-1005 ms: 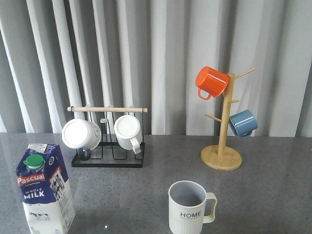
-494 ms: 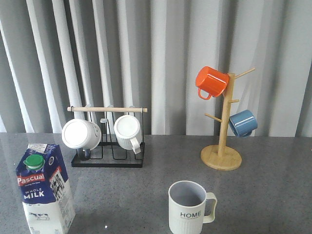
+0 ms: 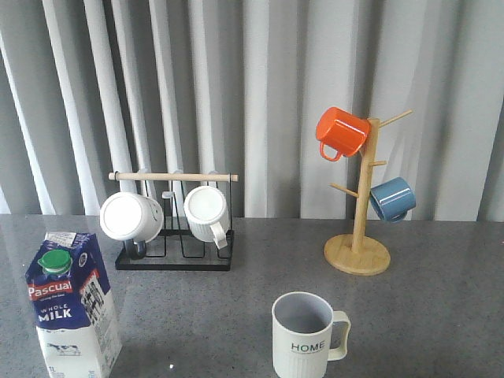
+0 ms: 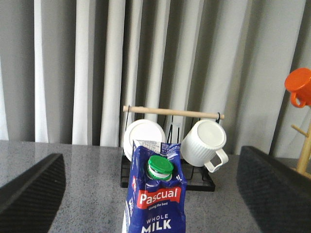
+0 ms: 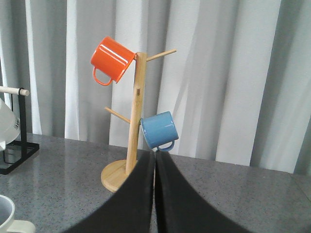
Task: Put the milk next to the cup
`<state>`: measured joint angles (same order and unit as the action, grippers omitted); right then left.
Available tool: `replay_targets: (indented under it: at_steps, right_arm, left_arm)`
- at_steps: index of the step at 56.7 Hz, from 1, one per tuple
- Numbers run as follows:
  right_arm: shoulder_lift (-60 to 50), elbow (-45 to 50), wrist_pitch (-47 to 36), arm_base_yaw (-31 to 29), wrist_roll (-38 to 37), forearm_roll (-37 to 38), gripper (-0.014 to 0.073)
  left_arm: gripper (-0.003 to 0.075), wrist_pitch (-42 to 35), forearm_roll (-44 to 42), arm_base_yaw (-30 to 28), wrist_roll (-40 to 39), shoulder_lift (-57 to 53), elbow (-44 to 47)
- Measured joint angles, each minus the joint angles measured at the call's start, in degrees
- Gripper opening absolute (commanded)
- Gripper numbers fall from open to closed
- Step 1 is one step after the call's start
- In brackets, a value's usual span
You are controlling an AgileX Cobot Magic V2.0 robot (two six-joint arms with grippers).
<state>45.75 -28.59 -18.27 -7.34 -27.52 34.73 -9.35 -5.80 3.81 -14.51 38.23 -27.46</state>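
Standing between spread left fingers: milk

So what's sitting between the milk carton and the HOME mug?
Nothing: in the front view, only bare grey table separates the milk carton from the HOME mug.

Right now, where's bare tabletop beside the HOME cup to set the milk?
Bare table lies between the milk and the cup, in front of the black rack. The cup's handle side is bare too. Crowded only at the rack and the wooden tree.
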Motion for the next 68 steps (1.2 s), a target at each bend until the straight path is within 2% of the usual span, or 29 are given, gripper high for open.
replay_targets:
  at_steps: [12, 20, 36, 60, 68]
  right_arm:
    - [0.00, 0.00, 0.06, 0.00, 0.00, 0.00, -0.0008]
    - [0.00, 0.00, 0.06, 0.00, 0.00, 0.00, -0.0008]
    - [0.00, 0.00, 0.06, 0.00, 0.00, 0.00, -0.0008]
    - [0.00, 0.00, 0.10, 0.00, 0.00, 0.00, -0.0008]
    - [0.00, 0.00, 0.10, 0.00, 0.00, 0.00, -0.0008]
  left_arm:
    - [0.0724, -4.55, -0.39, 0.02, -2.52, 14.38, -5.45]
    - [0.0722, -9.89, -3.15, 1.05, -2.80, 20.83, -8.94]
    - [0.0720, -15.29, -6.00, 2.29, -3.73, 32.22, -11.71]
    - [0.0716, -16.94, -6.05, 2.29, -5.19, 39.56, -11.73]
    - [0.0681, -16.32, -6.05, 2.29, -5.24, 41.76, -11.92]
